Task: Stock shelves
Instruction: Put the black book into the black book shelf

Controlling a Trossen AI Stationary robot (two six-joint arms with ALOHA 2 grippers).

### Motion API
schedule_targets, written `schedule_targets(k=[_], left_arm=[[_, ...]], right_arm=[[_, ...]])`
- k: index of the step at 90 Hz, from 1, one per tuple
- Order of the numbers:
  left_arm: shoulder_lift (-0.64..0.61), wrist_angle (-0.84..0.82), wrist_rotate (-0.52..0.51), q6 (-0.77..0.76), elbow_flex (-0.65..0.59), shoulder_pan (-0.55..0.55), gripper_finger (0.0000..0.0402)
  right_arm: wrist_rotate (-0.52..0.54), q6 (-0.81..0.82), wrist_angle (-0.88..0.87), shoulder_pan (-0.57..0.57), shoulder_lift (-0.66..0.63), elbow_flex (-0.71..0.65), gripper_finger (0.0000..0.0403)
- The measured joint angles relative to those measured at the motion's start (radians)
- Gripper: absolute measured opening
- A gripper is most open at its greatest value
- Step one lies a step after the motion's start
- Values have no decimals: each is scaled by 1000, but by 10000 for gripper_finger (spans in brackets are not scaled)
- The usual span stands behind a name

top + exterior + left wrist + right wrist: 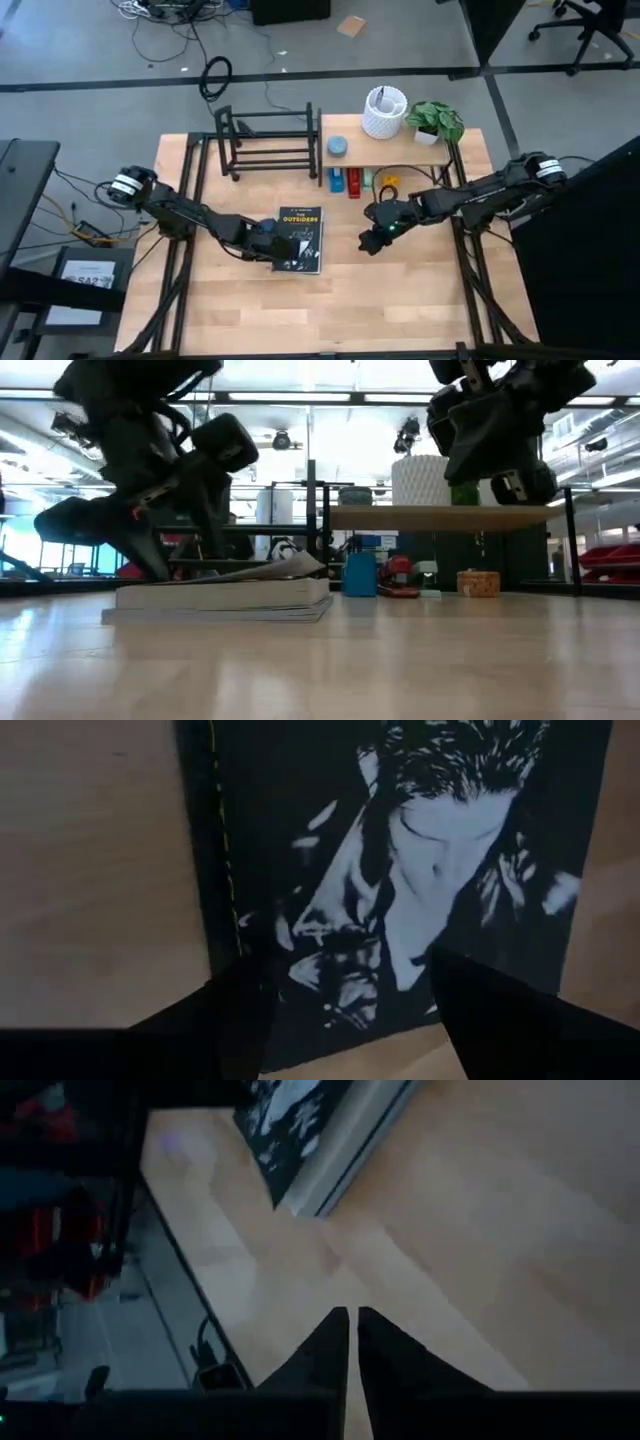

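Black-covered book (pixel 300 240) lies flat mid-table, well short of the metal rack (pixel 268 142) and wooden shelf (pixel 395 155); my left gripper (pixel 283 247) is over the left part of its cover, fingers spread, but the spine isn't between them, right gripper (pixel 372 240) pressed together, idle.

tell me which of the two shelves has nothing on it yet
The black metal rack, at the table's far side left of the wooden shelf. Its bars are bare, while the wooden one carries a white holder and a plant.
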Motion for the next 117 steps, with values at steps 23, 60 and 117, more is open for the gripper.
schedule_targets(k=[23,60,117], left_arm=[[-5,-393,-65,43,142,12,219],[-2,139,23,7,-143,78,219],[50,745,64,7,-298,79,218]], right_arm=[[-81,17,212,-49,195,5,0],[-176,34,208,-104,509,245,0],[-224,-116,-39,-119,446,351,0]])
